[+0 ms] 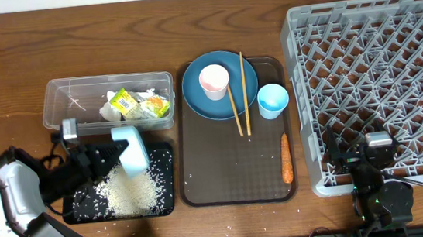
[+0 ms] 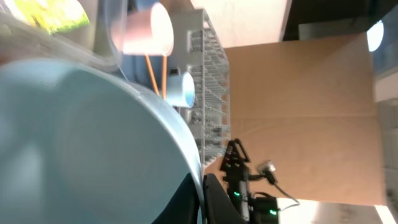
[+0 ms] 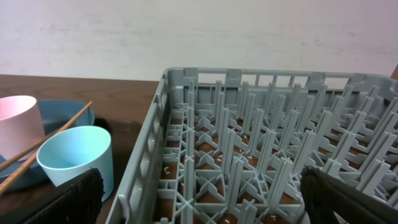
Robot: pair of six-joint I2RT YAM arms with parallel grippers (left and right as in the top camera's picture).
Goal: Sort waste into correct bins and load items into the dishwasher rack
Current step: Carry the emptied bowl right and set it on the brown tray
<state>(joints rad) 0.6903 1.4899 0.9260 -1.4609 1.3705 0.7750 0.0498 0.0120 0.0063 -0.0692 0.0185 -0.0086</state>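
My left pincer (image 1: pixel 117 152) is clenched on the light blue bowl (image 1: pixel 132 149), tipped over the black tray (image 1: pixel 167 177) at near left. A hasty swing could scatter rice grains (image 1: pixel 129 192) onto the desk (image 1: pixel 4 68). My right pincer (image 3: pixel 200 180) hangs released.

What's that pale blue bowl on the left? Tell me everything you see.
The light blue bowl is smooth and plain, plastic-looking. The left tool grips its rim, holding it tipped on its side over the black tray, where white rice lies heaped. Its inside looks empty.
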